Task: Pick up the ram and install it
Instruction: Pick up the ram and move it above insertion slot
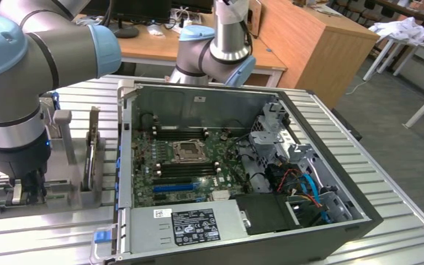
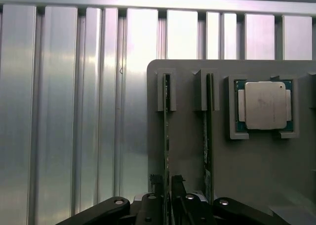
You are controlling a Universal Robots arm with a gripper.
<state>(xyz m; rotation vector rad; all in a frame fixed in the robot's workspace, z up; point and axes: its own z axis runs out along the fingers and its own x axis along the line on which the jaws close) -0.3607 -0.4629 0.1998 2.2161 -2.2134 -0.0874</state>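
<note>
Black gripper (image 2: 168,195) sits down over the middle of the ram (image 2: 167,131), a thin green circuit-board stick standing on edge in the grey plastic holder tray (image 2: 186,151) on the ribbed aluminium table (image 2: 74,116), outside the dark open PC case (image 1: 190,105); can't tell if it's clamped or loose.

ram (image 2: 166,136) on edge in grey holder (image 2: 247,170) | second stick (image 2: 209,136) beside | processor chip (image 2: 265,105) in recess | hand (image 2: 167,181) at ram
</note>
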